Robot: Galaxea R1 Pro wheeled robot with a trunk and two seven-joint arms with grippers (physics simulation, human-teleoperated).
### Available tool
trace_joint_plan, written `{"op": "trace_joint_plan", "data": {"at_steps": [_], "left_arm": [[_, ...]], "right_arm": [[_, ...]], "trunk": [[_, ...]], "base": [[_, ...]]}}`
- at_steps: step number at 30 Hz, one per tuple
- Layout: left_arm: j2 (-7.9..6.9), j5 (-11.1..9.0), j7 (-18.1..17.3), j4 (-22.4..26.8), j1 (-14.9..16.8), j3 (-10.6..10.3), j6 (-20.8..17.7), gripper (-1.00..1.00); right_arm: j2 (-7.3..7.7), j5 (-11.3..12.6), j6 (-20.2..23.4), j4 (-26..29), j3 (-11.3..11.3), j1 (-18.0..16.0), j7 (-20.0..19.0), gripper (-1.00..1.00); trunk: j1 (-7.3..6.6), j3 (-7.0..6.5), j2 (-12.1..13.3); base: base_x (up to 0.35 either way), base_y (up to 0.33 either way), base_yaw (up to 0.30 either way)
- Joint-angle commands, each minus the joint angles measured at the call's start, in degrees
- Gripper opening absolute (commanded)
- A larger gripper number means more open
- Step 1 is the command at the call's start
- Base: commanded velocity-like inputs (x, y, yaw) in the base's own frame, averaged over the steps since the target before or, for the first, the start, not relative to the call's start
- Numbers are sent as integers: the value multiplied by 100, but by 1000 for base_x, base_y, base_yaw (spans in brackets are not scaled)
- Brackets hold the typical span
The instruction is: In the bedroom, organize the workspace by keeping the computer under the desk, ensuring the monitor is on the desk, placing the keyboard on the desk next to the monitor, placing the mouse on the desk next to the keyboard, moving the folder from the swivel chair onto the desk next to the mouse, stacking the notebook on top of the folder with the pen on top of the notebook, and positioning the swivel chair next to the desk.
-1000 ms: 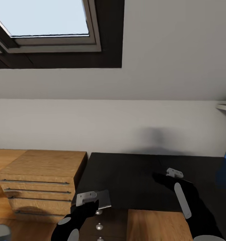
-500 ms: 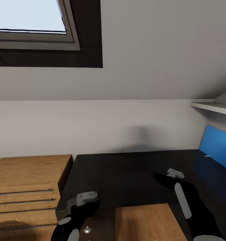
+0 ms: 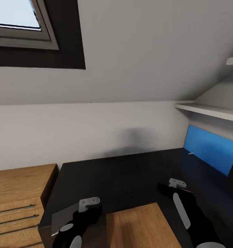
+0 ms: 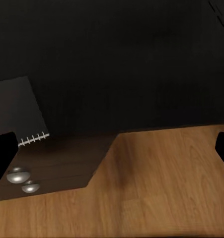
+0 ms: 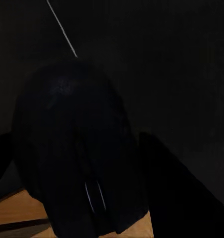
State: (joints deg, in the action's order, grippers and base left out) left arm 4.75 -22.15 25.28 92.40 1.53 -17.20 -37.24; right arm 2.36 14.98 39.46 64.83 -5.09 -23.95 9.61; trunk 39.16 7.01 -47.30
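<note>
A black desk (image 3: 130, 175) lies ahead in the head view. A grey spiral notebook (image 3: 63, 217) rests at the desk's front left corner, and its wire edge (image 4: 33, 140) is plain in the left wrist view. My left gripper (image 3: 89, 203) hovers just beside the notebook, open, with its fingers (image 4: 2, 157) wide apart and nothing between them. My right gripper (image 3: 174, 184) is over the desk's right part, shut on the black mouse (image 5: 74, 148), which looms large in the right wrist view. A blue panel (image 3: 211, 151) stands at the desk's right.
A wooden drawer unit (image 3: 16, 199) stands left of the desk. White shelves (image 3: 209, 111) hang on the right wall above the blue panel. A sloped ceiling with a skylight (image 3: 13, 20) is above. Silver drawer knobs (image 4: 18, 176) and wooden floor (image 4: 156, 188) lie under the desk's edge.
The whole head view has swung right: skylight and drawer unit slid left, while the blue panel and shelves came in. Both arms keep the same pose.
</note>
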Motion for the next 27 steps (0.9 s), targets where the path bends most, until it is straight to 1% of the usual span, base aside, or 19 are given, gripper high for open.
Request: {"op": "trace_joint_plan", "data": {"at_steps": [1, 4, 11, 14, 18, 20, 24, 26, 27], "left_arm": [[-1, -61, 56, 7, 5, -4, -12, 100], [-1, -61, 56, 6, 5, -3, -12, 100], [-1, -61, 56, 6, 5, -3, -12, 100], [-1, -61, 56, 6, 5, -3, -12, 100], [-1, -61, 56, 6, 5, -3, -12, 100], [-1, -61, 56, 6, 5, -3, -12, 100], [-1, -58, 56, 6, 5, -3, -10, 100], [-1, -56, 56, 6, 5, -3, -6, 100], [-1, -58, 56, 6, 5, -6, -5, 100]], "right_arm": [[1, 45, -9, -5, 16, -5, 57, -100], [5, -4, -47, -18, 29, -5, 53, -100], [25, -28, -65, -30, 34, -5, 49, -100], [27, -72, -158, -36, 34, -5, 47, -100], [22, -234, -211, -40, 34, -5, 47, -100], [22, -250, -215, -45, 34, -5, 47, -100], [27, -309, -313, -291, 41, -5, 44, -100], [22, -443, -467, -380, 51, -5, 47, -100], [21, -551, -542, -419, 67, -5, 48, -100]], "trunk": [[2, 10, -8], [2, 10, -8], [2, 10, -8], [2, 9, -8], [2, 2, -8], [2, -1, -8], [2, -9, -8], [2, -13, -8], [2, -15, -8]], "base": [[0, 0, -300], [0, 0, -299], [0, 0, -300], [0, 0, -299], [0, 0, -300], [0, 0, -299], [0, 0, -299], [0, 0, -299], [0, 0, -291]]}}
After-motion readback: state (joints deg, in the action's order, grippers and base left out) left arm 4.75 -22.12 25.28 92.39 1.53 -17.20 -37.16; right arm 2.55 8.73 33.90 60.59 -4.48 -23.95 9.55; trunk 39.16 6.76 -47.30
